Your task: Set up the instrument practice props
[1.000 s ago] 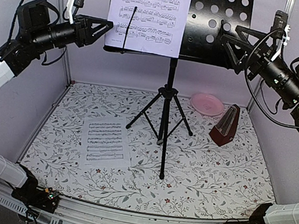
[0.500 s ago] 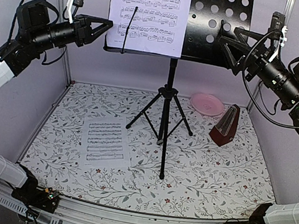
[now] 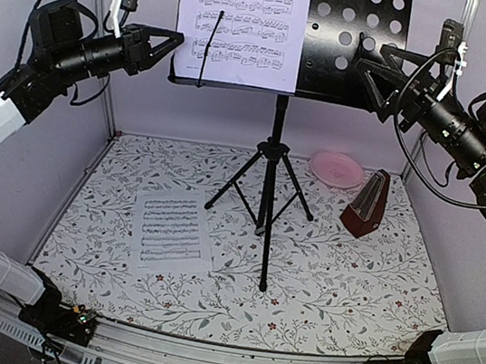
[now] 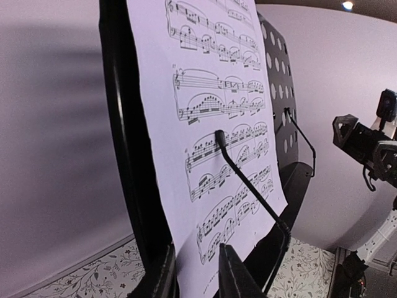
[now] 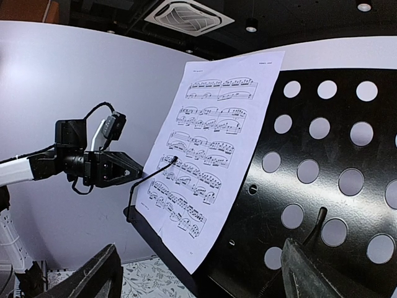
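Floral table (image 3: 347,280), right tool (image 5: 200,248) wide open

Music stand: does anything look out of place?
One white sheet-music page lies flat on the flowery table cover, left of the tripod legs, while the other page stands on the black perforated-metal music stand desk. The desk's right half is bare, so the loose page looks out of place.

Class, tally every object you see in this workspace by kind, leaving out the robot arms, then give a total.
Music stand: 1
Sheet-music pages: 2
Metronome: 1
Pink plate: 1
Total: 5
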